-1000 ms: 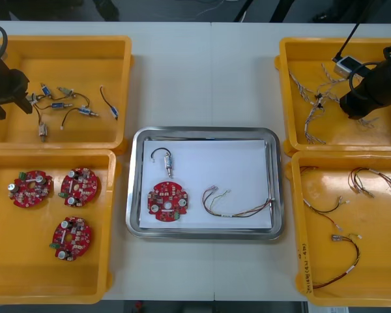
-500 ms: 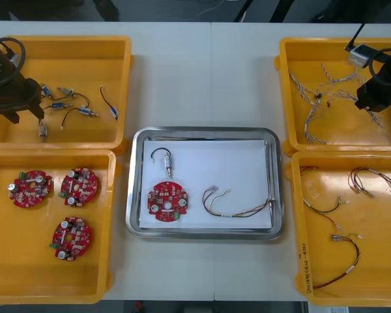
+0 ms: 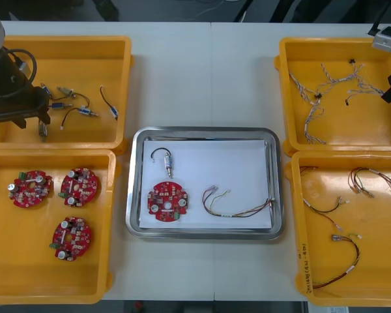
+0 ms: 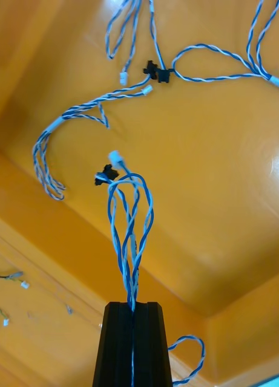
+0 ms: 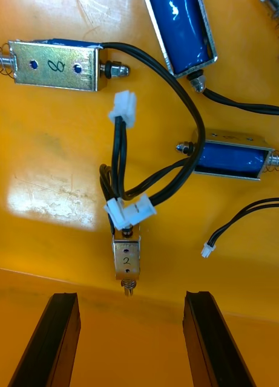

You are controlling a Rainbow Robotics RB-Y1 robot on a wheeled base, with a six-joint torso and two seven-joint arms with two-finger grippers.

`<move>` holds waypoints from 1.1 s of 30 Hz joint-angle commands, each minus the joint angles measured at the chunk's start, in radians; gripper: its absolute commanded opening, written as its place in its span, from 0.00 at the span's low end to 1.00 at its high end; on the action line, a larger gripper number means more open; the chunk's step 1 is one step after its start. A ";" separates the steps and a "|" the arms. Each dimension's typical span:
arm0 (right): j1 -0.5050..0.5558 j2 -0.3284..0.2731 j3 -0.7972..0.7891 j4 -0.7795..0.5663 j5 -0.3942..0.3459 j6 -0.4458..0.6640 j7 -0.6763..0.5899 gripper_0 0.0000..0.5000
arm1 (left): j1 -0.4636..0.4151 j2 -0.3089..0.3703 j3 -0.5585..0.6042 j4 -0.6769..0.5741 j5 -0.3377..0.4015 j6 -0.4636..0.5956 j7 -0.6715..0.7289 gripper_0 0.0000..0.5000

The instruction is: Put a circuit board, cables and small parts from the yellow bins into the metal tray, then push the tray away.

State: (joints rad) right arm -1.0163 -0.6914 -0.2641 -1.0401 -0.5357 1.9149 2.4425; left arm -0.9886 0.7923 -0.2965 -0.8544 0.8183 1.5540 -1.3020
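Gripping a twisted blue and white cable (image 4: 132, 230), the fingers of the right gripper (image 4: 133, 305) are closed over the upper-right yellow bin (image 3: 283, 49). Left gripper (image 5: 130, 296) fingers stand apart above a small metal part (image 5: 127, 259) in the upper-left bin (image 3: 72, 42). Metal tray (image 3: 205, 132), frame centre on the surface (image 3: 208, 78), holds a circuit board (image 3: 167, 201).

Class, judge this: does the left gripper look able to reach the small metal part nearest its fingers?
Probably yes: the left gripper is open and the small metal part lies just ahead of the gap, with nothing between them.
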 commanded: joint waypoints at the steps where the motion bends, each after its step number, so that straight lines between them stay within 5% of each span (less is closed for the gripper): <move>1: 0.001 -0.037 -0.017 -0.086 -0.067 0.005 0.004 0.00 | -0.053 -0.018 -0.029 0.015 -0.010 -0.025 -0.120 1.00; 15: 0.090 -0.014 0.128 -0.425 -0.259 0.005 -0.028 0.00 | -0.051 -0.038 -0.070 0.086 -0.001 -0.117 -0.141 1.00; 33: 0.090 0.072 0.482 -0.784 -0.336 0.005 -0.238 0.00 | -0.041 -0.044 -0.125 0.103 0.012 -0.163 -0.154 1.00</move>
State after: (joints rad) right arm -0.9243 -0.6465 0.1546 -1.7683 -0.8572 1.9160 2.2421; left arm -0.9895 0.7582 -0.4102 -0.7536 0.8223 1.4054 -1.3670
